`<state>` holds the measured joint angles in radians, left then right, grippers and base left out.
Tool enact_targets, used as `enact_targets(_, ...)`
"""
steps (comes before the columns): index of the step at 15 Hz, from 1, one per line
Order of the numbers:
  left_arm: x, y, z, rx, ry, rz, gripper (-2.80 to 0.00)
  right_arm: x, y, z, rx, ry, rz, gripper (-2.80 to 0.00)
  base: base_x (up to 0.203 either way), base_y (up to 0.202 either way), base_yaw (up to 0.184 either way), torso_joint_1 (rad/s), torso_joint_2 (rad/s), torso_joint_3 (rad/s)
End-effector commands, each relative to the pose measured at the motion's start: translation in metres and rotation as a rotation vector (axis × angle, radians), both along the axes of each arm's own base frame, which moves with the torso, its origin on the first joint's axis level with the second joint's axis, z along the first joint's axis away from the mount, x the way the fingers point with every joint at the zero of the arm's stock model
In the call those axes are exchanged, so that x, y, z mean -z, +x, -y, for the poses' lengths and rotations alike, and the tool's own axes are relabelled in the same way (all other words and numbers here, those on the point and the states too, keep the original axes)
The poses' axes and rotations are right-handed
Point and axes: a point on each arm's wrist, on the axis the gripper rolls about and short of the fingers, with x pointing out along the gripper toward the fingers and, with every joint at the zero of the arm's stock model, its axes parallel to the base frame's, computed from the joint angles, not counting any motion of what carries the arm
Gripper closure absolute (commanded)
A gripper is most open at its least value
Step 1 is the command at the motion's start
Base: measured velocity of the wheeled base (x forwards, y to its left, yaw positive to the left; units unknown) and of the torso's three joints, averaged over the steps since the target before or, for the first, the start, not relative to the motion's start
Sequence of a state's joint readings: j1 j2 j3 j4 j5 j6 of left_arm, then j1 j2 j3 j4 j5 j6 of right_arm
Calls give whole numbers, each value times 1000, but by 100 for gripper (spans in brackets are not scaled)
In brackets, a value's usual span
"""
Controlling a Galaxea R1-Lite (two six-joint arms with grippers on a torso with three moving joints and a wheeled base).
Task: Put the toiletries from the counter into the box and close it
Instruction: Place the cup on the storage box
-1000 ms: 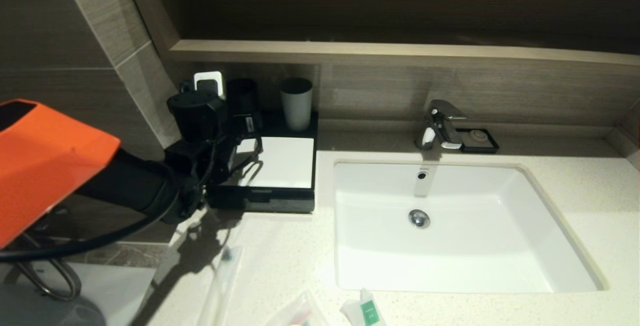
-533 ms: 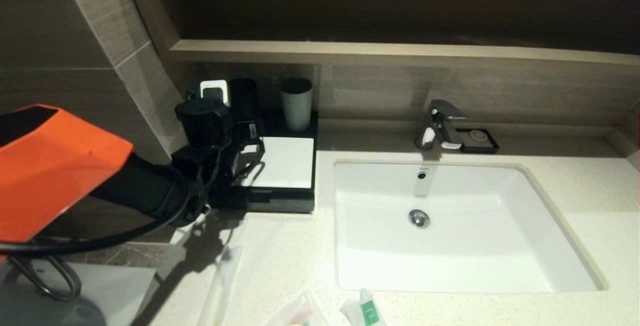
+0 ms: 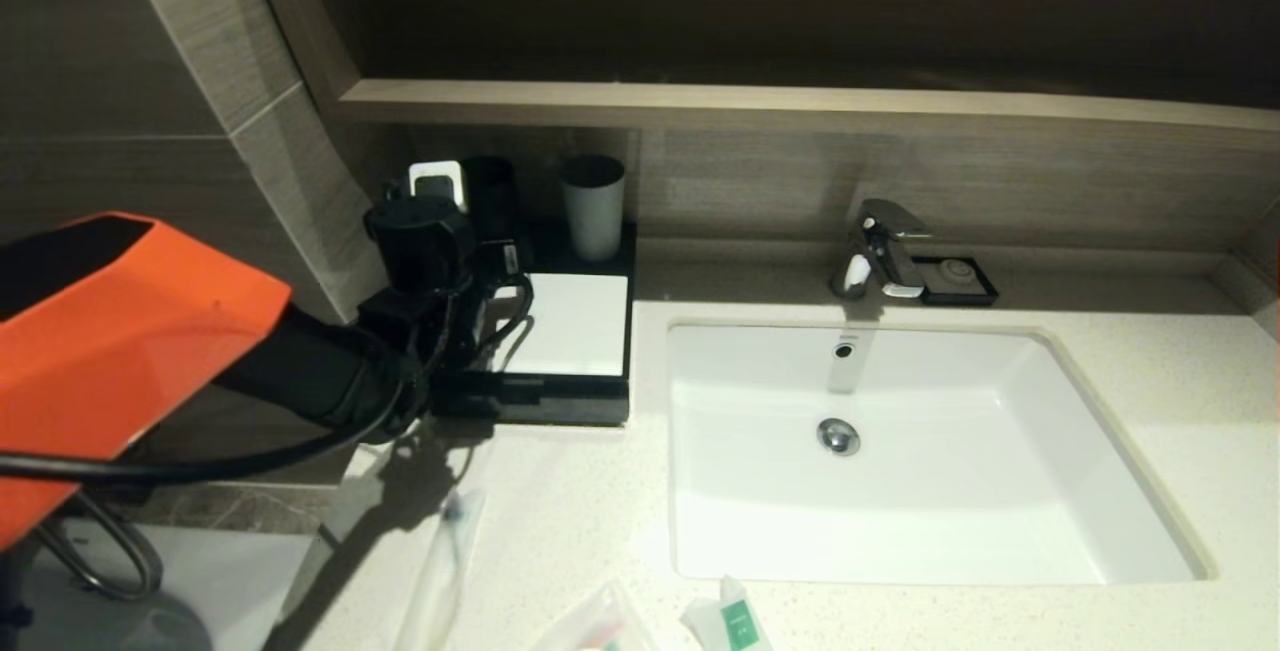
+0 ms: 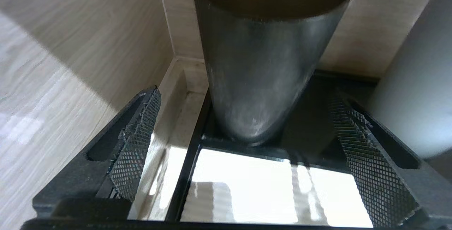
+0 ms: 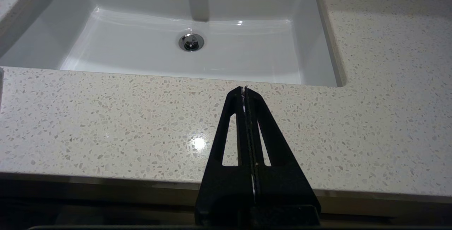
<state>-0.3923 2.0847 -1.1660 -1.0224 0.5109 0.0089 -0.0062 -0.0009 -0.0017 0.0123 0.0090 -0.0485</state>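
From my head camera, my left gripper (image 3: pixel 490 276) hangs over the left part of the box (image 3: pixel 565 326), which sits in the back left corner of the counter (image 3: pixel 1150 361), hard against the tiled wall. My arm's bulk hides the box's left edge. The box's right edge stands just beside the basin (image 3: pixel 900 491), with only a thin strip of stone between them. A grey cup (image 3: pixel 592 206) stands on the box's rear strip, and a dark cup (image 3: pixel 488 193) beside it, partly behind my wrist. The wooden ledge (image 3: pixel 800 106) overhangs the wall above them. The toiletries lie at the near edge of the counter, well apart from the box: a long thin sleeve (image 3: pixel 440 576), a clear pouch (image 3: pixel 595 626), and a white sachet with green label (image 3: pixel 732 621). Open stone lies between them and the box front.

From my left wrist, my fingers (image 4: pixel 136 141) stand spread wide, holding nothing. The dark cup (image 4: pixel 268 57) rises between them, touching neither. The corner wall closes in tight on one side, and the grey cup (image 4: pixel 416 81) crowds the other finger. The box's white panel (image 4: pixel 254 191) lies below.

From my right wrist, my right gripper (image 5: pixel 244 90) is pressed closed and empty, parked over the front edge of the counter (image 5: pixel 106 124), near the basin (image 5: pixel 176 21).
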Motion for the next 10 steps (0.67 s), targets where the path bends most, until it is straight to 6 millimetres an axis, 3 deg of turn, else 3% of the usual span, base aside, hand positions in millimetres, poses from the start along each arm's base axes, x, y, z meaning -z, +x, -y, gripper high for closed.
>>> enact_targets(1,2,7,2,-5,-5,10,-280,0,0,0,0,-1,1,0,0,0,0,0,0,0)
enact_targets(10,3,25,10,-6,-8,28,-280,0,0,0,0,-1,1,0,0,0,0,0,0,0)
